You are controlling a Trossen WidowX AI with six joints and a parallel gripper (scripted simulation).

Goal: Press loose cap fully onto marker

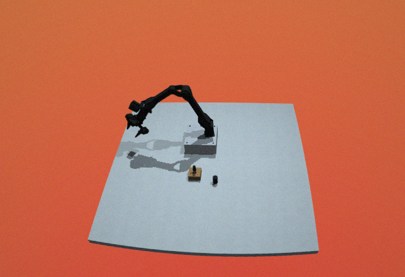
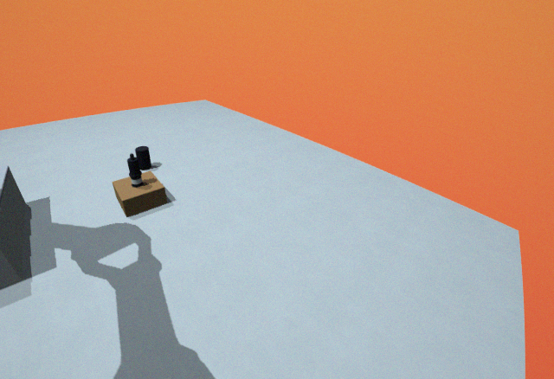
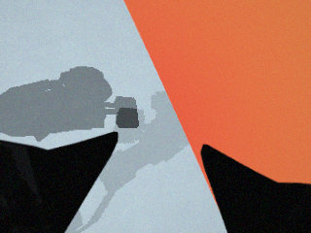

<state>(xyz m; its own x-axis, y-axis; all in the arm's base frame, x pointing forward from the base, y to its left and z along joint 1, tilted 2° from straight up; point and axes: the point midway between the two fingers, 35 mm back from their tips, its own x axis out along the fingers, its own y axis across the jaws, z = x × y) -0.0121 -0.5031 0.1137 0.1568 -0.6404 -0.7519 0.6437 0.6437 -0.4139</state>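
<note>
Here we see the gripper (image 1: 134,129) hanging in the air with its jaws spread wide and nothing between them. In the wrist view the two dark fingers stand far apart, framing bare table and orange backdrop, with a small dark square patch (image 3: 127,117) on the table (image 3: 58,39) between them and the table's edge running diagonally beyond.

We take the holder block (image 1: 194,174) as our landmark. In the top view the gripper sits well apart from it, up and to the left, near the table's left edge; the arm (image 1: 178,95) arches from there back to its pale base box (image 1: 200,141), which stands just behind the block. The arm's shadow (image 1: 157,162) falls across the table between the gripper and the block, and the dark patch (image 1: 131,153) lies at the shadow's left end.

The marker (image 2: 134,170) stands upright in the brown block (image 2: 140,195), its tip bare. The cap (image 1: 214,179) stands upright on the table near the block, to its right in the top view and not touching it; in the exterior view the cap (image 2: 143,157) appears just behind the marker.
</note>
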